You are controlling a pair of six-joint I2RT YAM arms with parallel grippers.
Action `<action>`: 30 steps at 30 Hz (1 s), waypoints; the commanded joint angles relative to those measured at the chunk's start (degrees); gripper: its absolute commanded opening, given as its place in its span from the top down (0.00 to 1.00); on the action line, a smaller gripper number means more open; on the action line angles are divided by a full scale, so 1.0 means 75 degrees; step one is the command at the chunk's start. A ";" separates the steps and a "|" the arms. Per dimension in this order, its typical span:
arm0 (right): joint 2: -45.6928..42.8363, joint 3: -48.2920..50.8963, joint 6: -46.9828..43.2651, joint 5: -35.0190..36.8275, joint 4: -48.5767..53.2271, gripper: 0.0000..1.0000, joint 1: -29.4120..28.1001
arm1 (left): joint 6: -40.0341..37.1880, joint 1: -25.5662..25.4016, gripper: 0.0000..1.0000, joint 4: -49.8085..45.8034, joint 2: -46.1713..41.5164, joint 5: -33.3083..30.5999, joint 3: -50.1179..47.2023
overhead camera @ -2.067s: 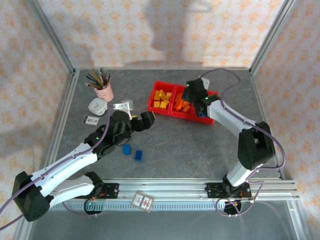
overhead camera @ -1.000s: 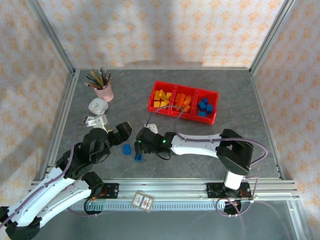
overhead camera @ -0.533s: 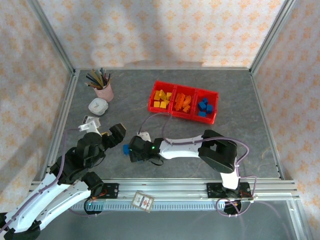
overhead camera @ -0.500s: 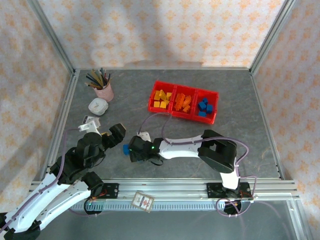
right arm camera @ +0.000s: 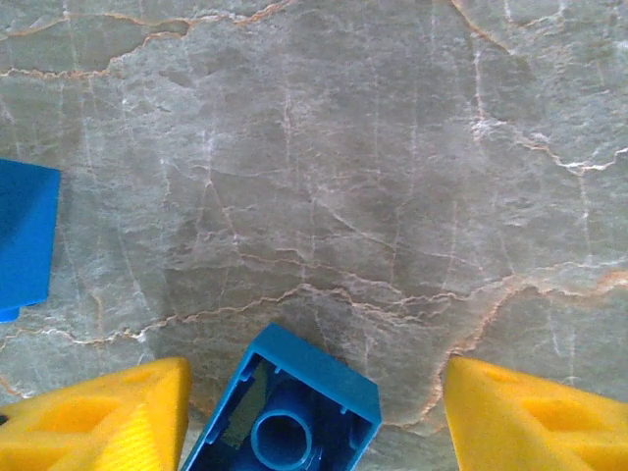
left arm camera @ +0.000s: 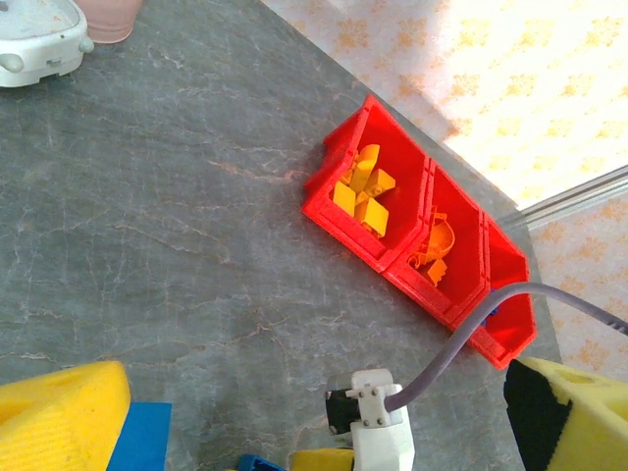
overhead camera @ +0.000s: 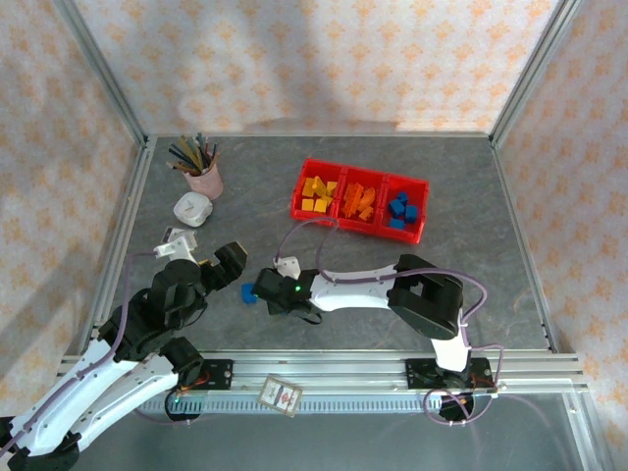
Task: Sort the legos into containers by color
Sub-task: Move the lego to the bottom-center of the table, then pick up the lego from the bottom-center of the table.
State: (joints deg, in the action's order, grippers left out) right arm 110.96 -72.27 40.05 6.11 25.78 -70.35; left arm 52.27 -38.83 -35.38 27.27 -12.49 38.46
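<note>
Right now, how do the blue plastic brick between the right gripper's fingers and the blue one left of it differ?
The centre blue plastic brick shows its hollow underside, skewed; the left-edge blue brick shows a plain face, squared. The centre one lies inside the open right gripper, the left-edge one outside it. Both rest on the grey table.

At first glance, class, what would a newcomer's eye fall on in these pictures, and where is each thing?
The bright red tray at the far middle of the table stands out first, holding yellow bricks on the left, orange bricks in the middle and blue bricks on the right. Next comes the right gripper, reaching across to the near left, its yellow fingers open on either side of an upturned blue brick.
</note>
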 commanded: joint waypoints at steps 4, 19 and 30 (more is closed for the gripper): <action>-0.0006 -0.0342 0.0160 0.0018 0.0407 0.29 -0.0150 | 0.0015 0.0080 0.01 -0.0104 0.0073 -0.0051 0.0044; -0.0011 -0.0129 0.0415 0.0412 0.0687 0.50 -0.0218 | 0.0002 0.0080 0.01 -0.0088 0.0067 -0.0019 0.0007; -0.0061 -0.0124 0.0361 0.0474 0.0548 0.63 -0.0177 | 0.0003 0.0080 0.01 -0.0059 0.0089 0.0057 0.0057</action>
State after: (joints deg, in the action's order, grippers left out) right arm 111.85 -73.76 42.44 6.63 28.73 -71.85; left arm 52.27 -38.83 -35.38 27.62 -12.45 38.46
